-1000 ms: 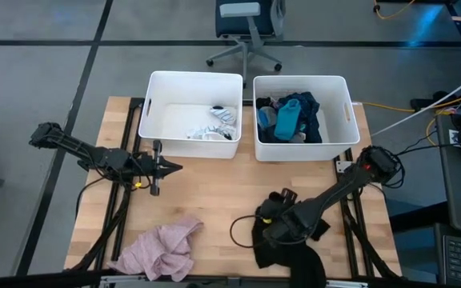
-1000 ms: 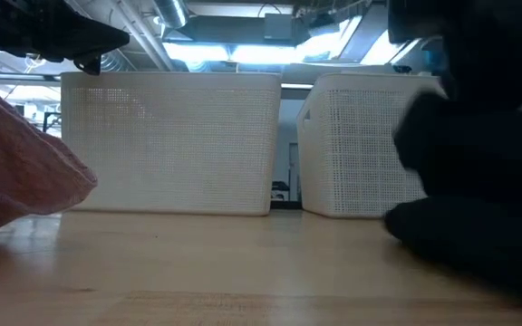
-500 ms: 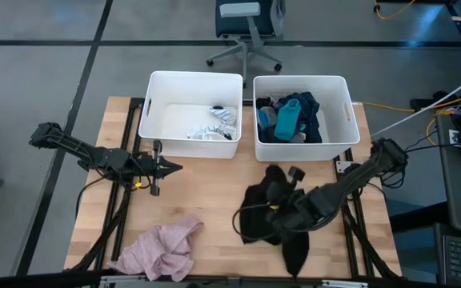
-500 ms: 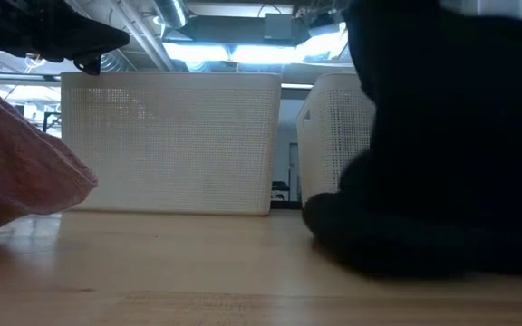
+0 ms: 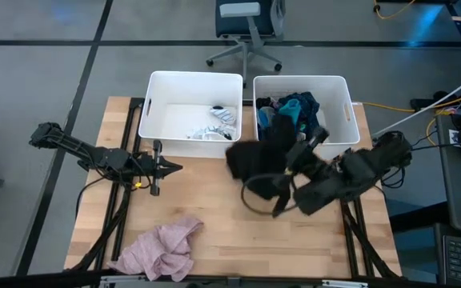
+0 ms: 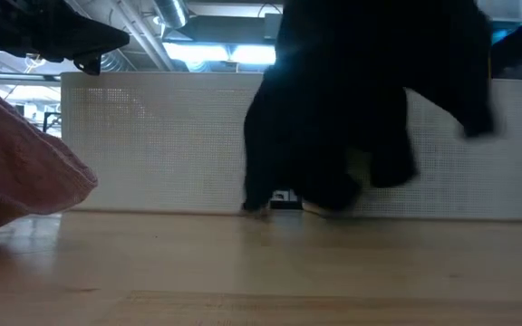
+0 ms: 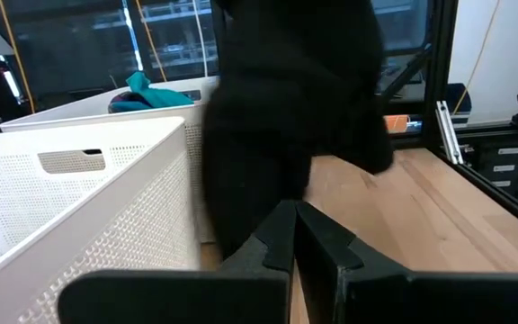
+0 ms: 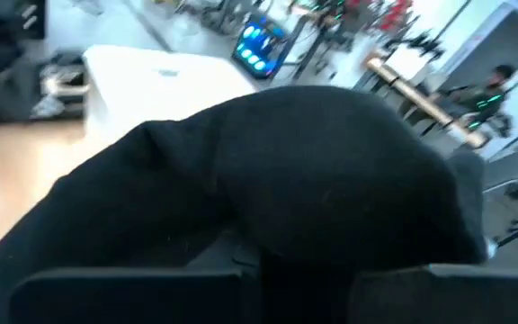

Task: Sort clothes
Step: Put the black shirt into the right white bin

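My right gripper (image 5: 293,164) is shut on a black garment (image 5: 254,160), held up over the table just in front of the gap between the two white tubs. In the low view the garment (image 6: 352,109) hangs in front of the tubs. In the right wrist view it (image 8: 331,180) covers the fingers. A pink garment (image 5: 162,250) lies crumpled at the table's near left and also shows in the low view (image 6: 16,172). My left gripper (image 5: 174,167) is shut and empty above the table's left middle; it also shows in its own wrist view (image 7: 295,225). My right gripper holds the black garment by a bunched upper part (image 5: 282,156). The cloth drapes over the fingers and hides the place of contact. The garment hangs slack below the gripper, lifted clear of the table.
The left tub (image 5: 154,112) holds white and striped clothes (image 5: 218,122). The right tub (image 5: 344,108) holds teal and navy clothes (image 5: 290,112). Both stand along the table's far edge. An office chair (image 5: 246,28) stands beyond the table.
My right gripper has gone up and toward the table's far edge, toward the right tub, with the black garment. The garment lay bunched on the table's near right with the gripper on it, then trailed on the wood, and now hangs clear of the table.
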Action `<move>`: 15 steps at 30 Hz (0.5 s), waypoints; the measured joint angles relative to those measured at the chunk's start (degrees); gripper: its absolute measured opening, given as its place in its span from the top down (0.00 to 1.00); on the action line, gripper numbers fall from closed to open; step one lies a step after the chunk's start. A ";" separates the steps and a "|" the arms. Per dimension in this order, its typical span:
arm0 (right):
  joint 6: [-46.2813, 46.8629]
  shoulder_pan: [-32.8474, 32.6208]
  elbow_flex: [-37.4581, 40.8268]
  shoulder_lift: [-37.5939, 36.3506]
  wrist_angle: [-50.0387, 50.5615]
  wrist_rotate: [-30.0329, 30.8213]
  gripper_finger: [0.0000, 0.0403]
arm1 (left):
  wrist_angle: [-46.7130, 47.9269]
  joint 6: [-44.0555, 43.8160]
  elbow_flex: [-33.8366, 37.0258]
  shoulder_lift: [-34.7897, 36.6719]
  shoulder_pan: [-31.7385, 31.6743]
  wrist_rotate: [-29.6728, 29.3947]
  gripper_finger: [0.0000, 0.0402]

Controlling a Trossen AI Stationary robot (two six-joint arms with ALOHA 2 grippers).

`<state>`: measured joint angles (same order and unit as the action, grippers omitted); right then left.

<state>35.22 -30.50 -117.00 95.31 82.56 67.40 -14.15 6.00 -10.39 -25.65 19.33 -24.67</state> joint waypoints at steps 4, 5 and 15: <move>-7.33 2.61 -6.91 -0.02 -0.02 4.55 0.88 | 0.00 -0.02 0.00 0.00 0.00 0.00 1.00; -9.05 3.33 -8.50 -0.02 -0.07 5.55 0.88 | 0.00 -0.02 0.00 0.00 0.02 0.00 1.00; -28.65 11.31 -17.03 -2.18 -7.76 20.22 0.88 | 0.02 -0.02 0.00 0.00 0.00 0.00 1.00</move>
<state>6.57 -19.19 -134.03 93.13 74.80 87.62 -14.13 5.98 -10.39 -25.65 19.33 -24.67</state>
